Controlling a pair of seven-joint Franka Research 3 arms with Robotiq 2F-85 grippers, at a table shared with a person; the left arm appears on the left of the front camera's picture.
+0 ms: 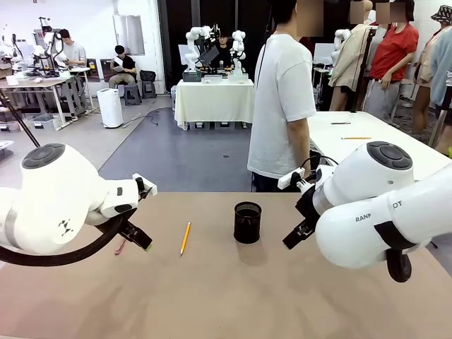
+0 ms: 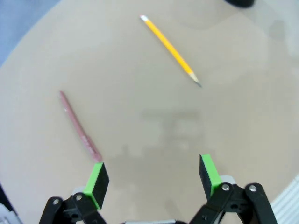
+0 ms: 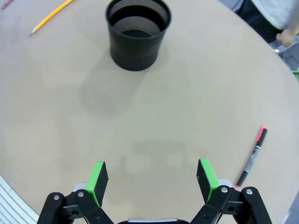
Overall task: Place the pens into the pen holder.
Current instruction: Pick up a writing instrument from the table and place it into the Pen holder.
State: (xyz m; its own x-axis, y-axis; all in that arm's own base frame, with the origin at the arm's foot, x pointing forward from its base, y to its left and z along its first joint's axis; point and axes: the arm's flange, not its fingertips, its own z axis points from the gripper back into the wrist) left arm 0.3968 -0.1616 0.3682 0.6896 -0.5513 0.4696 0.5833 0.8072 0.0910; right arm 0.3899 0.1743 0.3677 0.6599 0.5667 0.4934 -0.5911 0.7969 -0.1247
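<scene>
- The left gripper (image 2: 153, 176) hangs over the left half of the tan, straight-edged table (image 1: 212, 296), its green-padded jaws spread wide with nothing between them.
- The right gripper (image 3: 151, 178) is likewise wide open and empty, hovering over the table's right half.
- The small black wire-mesh pen holder (image 3: 135, 51) stands upright near the middle of the table, towards the far edge where a person in a white T-shirt (image 1: 282, 106) stands. It looks empty, so I judge that no pen is in yet.
- The yellow-orange pencil (image 2: 170, 50) lies flat to the left of the holder, near it but not touching.
- The thin reddish-pink pen (image 2: 79, 127) lies flat further towards the left edge, one end just beside the left gripper's pad.
- The red-and-black marker pen (image 3: 252, 156) lies flat on the right half, well apart from the holder and off to one side of the right gripper.
- The step in hand looks like the first pick, and the pink pen is closest for the left arm.
- To do it well:
  - Centre over the pen's mid-length and roll the wrist so the jaws straddle it crosswise.
  - Go down until the pads almost brush the table.
  - Close gently.
  - Tip the pen upright over the holder's mouth and release it low, since a light mesh cup could topple.
</scene>
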